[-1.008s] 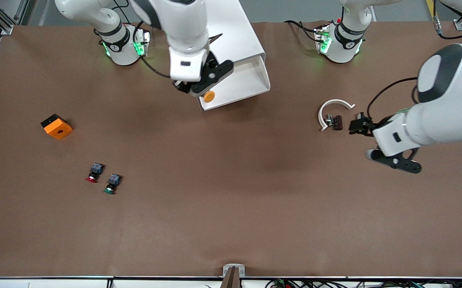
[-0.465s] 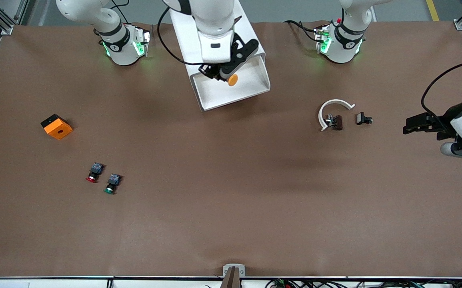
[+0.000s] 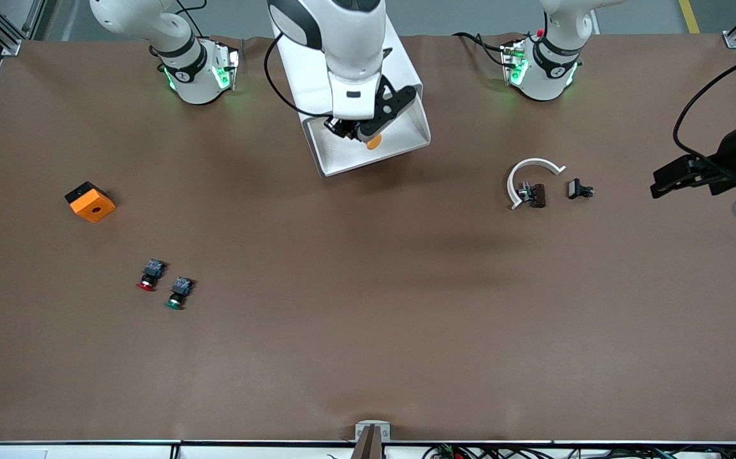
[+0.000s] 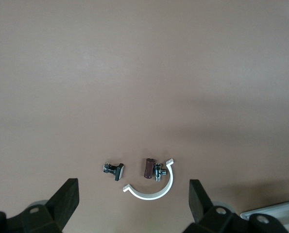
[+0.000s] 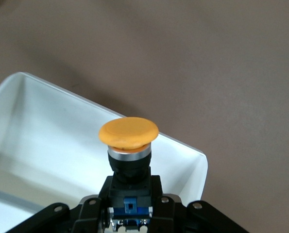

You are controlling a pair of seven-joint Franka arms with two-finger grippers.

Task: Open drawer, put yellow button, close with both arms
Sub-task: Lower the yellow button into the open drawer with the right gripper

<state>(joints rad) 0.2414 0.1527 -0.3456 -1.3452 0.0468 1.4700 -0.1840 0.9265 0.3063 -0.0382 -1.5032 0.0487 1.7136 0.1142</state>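
The drawer [image 3: 342, 155] stands pulled out of the white cabinet [image 3: 399, 60], its white tray open toward the front camera. My right gripper [image 3: 360, 130] hangs over the tray, shut on the blue-grey rear block of the yellow button [image 3: 374, 143]. In the right wrist view the yellow button [image 5: 128, 131] points its cap away from the right gripper [image 5: 129, 211], above the drawer [image 5: 61, 131] close to its front wall. My left gripper [image 3: 668, 178] is open and holds nothing, over the table at the left arm's end. The left wrist view shows the left gripper [image 4: 132, 194] wide apart above small parts.
A white curved clip [image 3: 531, 171], a brown part [image 3: 537, 195] and a small black part [image 3: 579, 189] lie beside the left gripper. An orange block [image 3: 90, 202], a red-capped button [image 3: 149, 276] and a green-capped button [image 3: 178, 293] lie toward the right arm's end.
The right gripper carried the yellow button from the drawer's front rim to over the tray's inside. The left arm drew back from the small black part toward its end of the table.
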